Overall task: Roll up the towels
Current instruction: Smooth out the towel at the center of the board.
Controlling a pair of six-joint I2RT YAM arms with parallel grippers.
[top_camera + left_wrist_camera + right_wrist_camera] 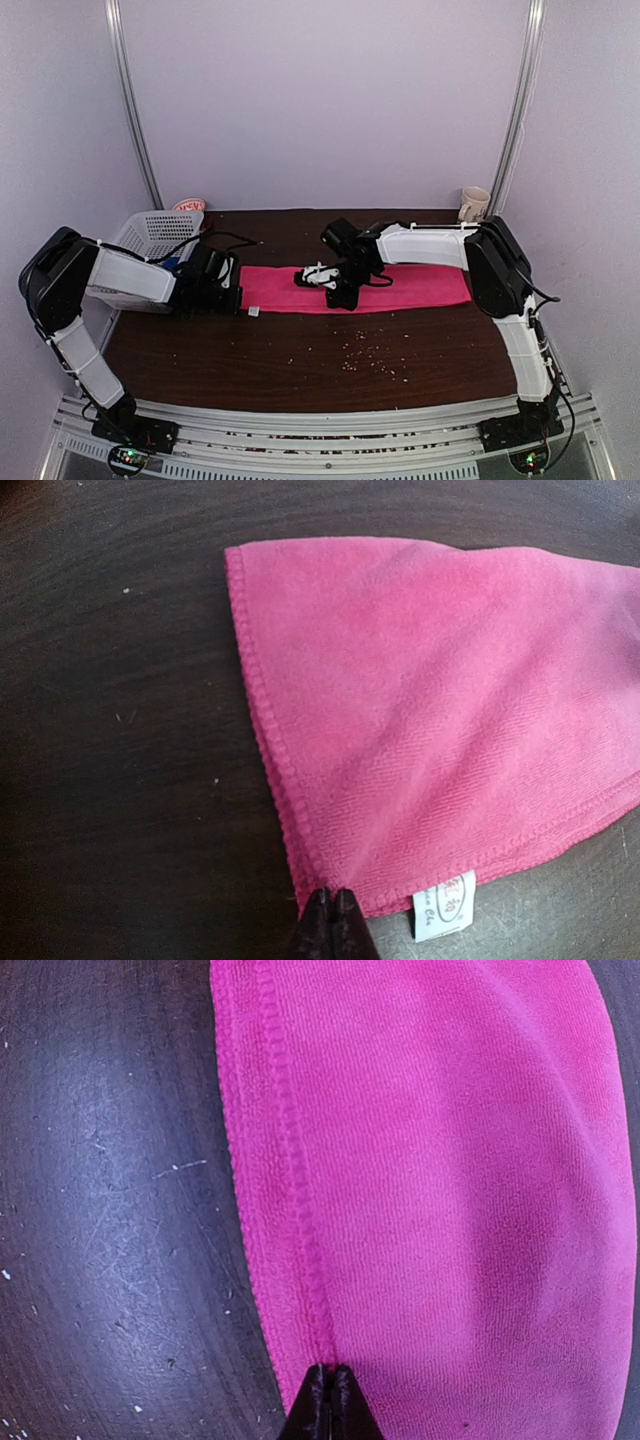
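pink towel point(420, 285) is lying flat as one long strip, running 9-to-3 across the middle of the surface point(230, 360). no roll is showing at either end, so I'm reading this as the very start of the rolling step: strip laid out, first turn not yet made. I'm not finding a second towel in any view.

left hand point(330, 920) is sitting at the strip's 9 o'clock end, tips right at the hem corner, just beside the white label point(443, 902). fingers are closed tip to tip. cloth is lying flat around them and I'm not seeing fabric between them, so I'm calling it closed on nothing.

right hand point(328, 1400) is hanging over the strip a bit to the 9 o'clock side of its middle, tips at a long stitched hem; which long hem, I can't tell. it is also closed tip to tip, and I can't tell if any hem is caught.

next move, as I'm judging it: one hand needs opening and getting under the 9 o'clock end to turn over a first tight fold, with the other pinning the strip against sliding. risk: soft cloth, so the roll may start skewing if the end isn't lifted evenly.

around it: white lattice basket point(160, 228) at 10 o'clock of the towel, mug point(474, 203) at 2 o'clock, crumbs point(365, 360) at 6 o'clock.
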